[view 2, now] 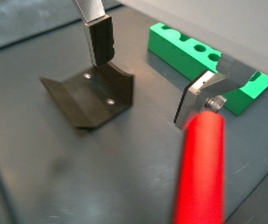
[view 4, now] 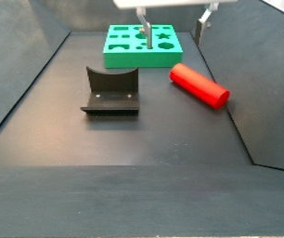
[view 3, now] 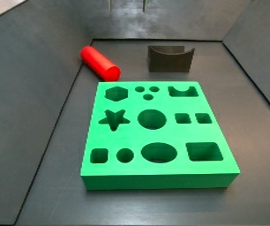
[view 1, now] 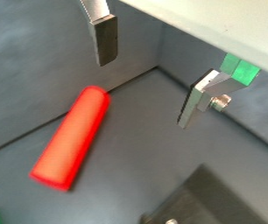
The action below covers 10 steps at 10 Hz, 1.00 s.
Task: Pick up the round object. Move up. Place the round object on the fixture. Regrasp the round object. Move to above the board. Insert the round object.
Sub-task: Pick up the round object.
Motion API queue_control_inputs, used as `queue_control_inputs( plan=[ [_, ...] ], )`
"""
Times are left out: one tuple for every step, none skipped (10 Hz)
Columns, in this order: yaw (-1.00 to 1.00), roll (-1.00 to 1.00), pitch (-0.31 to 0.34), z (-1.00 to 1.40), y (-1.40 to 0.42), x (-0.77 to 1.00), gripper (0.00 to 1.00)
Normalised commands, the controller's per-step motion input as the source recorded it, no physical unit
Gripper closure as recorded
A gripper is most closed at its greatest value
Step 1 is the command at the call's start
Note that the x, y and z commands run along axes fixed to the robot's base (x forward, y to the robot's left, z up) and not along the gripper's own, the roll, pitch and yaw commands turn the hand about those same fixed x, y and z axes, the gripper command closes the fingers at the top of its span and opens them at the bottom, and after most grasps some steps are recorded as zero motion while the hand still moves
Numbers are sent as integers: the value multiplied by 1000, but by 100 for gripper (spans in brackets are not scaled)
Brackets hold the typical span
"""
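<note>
The round object, a red cylinder peg (view 3: 100,60), lies flat on the dark floor beside the green board (view 3: 131,134); it also shows in a side view (view 4: 200,85) and in both wrist views (view 1: 72,137) (view 2: 201,171). The fixture (view 4: 111,93), a dark block with a U-shaped notch, stands on the floor apart from the peg (view 3: 169,57) (view 2: 89,96). The board also shows in a side view (view 4: 126,58) and a wrist view (view 2: 178,52). My gripper (view 4: 174,23) hangs high above the floor, open and empty (view 1: 148,92) (view 2: 143,92). The peg lies off to one side of its fingers.
Grey walls enclose the floor on all sides (view 4: 33,56) (view 3: 55,97). The board has many shaped holes, including a star (view 3: 114,117) and a large round one (view 3: 153,117).
</note>
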Motion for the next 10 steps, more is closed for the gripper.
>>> queue_control_inputs(
  plan=[
    [431,-13,66,-440,-566,-149,0],
    [411,-54,20,-471,-469,-214,0],
    [434,-64,0,-506,-386,-266,0],
    [469,-4,-34,-529,-374,-360,0],
    [511,0,-153,-554,-254,-514,0],
    [491,0,-231,-494,-140,-534,0],
    [437,0,-246,-514,-40,-454,0],
    [377,-119,-220,-537,0,-406,0],
    [289,-183,-160,-517,0,-286,0],
    [154,-114,-64,-531,0,-91,0]
  ],
)
